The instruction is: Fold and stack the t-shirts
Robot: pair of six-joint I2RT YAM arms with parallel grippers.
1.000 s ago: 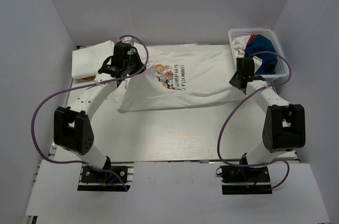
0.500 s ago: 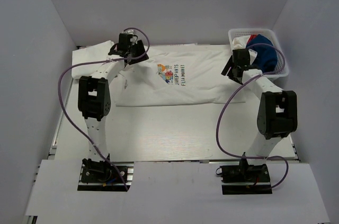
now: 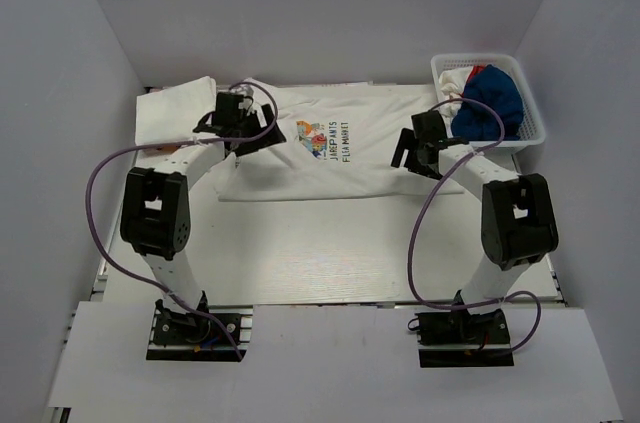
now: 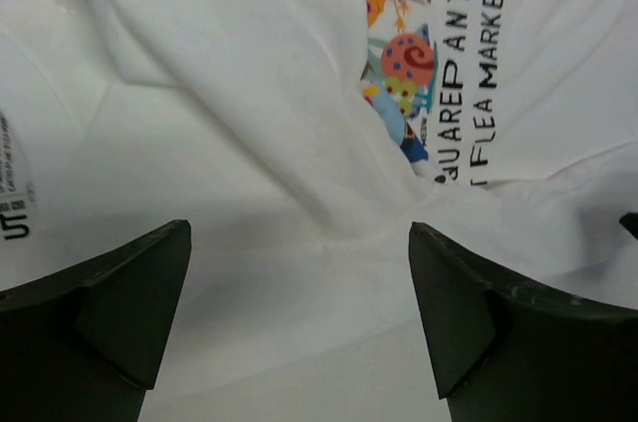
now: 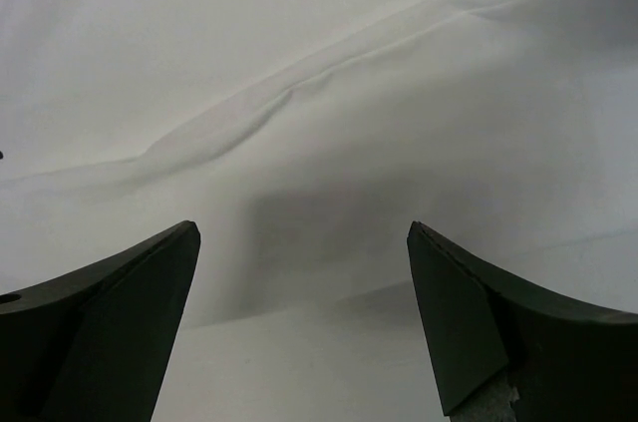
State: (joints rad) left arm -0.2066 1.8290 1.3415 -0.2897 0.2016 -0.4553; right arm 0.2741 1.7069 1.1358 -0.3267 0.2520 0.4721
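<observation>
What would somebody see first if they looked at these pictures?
Probably the big white t-shirt with a colourful cartoon print, spread across the middle of the table. The left gripper and right gripper hover open over it, and a white basket at the far right holds a bright blue cloth.

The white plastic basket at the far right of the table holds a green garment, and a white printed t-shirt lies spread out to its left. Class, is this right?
Not quite. The white plastic basket holds a blue garment, not a green one, as the top external view shows. The rest stands: the basket is at the far right, and the white printed t-shirt lies spread out to its left.
</observation>
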